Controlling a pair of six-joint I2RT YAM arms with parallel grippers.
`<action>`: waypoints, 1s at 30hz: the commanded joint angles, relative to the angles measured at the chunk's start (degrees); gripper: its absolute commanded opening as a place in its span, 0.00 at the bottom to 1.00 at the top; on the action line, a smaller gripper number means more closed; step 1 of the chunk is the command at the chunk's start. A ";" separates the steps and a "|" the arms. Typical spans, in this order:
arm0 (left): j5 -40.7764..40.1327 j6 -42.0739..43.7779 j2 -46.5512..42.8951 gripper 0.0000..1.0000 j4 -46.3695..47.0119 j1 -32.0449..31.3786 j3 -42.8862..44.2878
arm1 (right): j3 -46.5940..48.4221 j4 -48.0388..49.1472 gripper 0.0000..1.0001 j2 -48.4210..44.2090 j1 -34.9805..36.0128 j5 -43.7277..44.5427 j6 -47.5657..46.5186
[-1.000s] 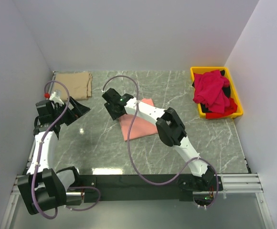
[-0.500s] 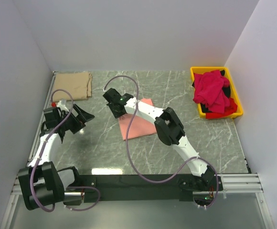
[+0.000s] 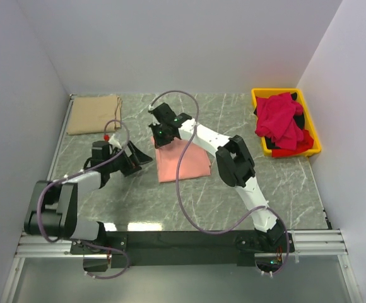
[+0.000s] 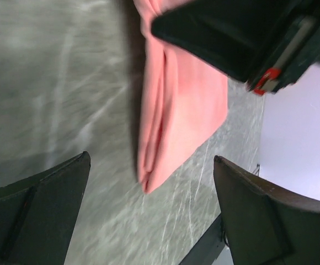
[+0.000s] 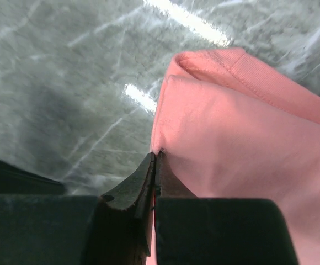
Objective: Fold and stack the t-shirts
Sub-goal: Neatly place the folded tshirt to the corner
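Note:
A folded salmon-pink t-shirt (image 3: 184, 161) lies mid-table. My right gripper (image 3: 160, 142) is shut on its far left edge; the right wrist view shows the black jaws (image 5: 155, 157) pinching the pink cloth (image 5: 243, 149) at the fold. Low over the table, just left of the shirt, my left gripper (image 3: 142, 164) is open and holds nothing. In the left wrist view its fingers (image 4: 38, 210) stand wide apart, with the pink shirt (image 4: 176, 110) ahead of them. A folded tan-beige t-shirt (image 3: 94, 113) rests at the back left. Crimson-red t-shirts (image 3: 279, 118) are heaped in the bin.
The yellow plastic bin (image 3: 314, 140) stands at the back right against the wall. White walls close in the marble table (image 3: 246, 183) on three sides. The right arm's links (image 3: 233, 161) and its purple cable arc over the table's middle.
The right gripper has closed on the pink shirt's edge and shifted toward the back. The left arm has swung down and right, to the shirt's left side, still open.

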 commanded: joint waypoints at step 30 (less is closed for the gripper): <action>-12.12 -19.16 41.53 0.61 35.19 -14.40 21.75 | -0.31 8.70 0.00 0.64 -11.16 -14.12 18.48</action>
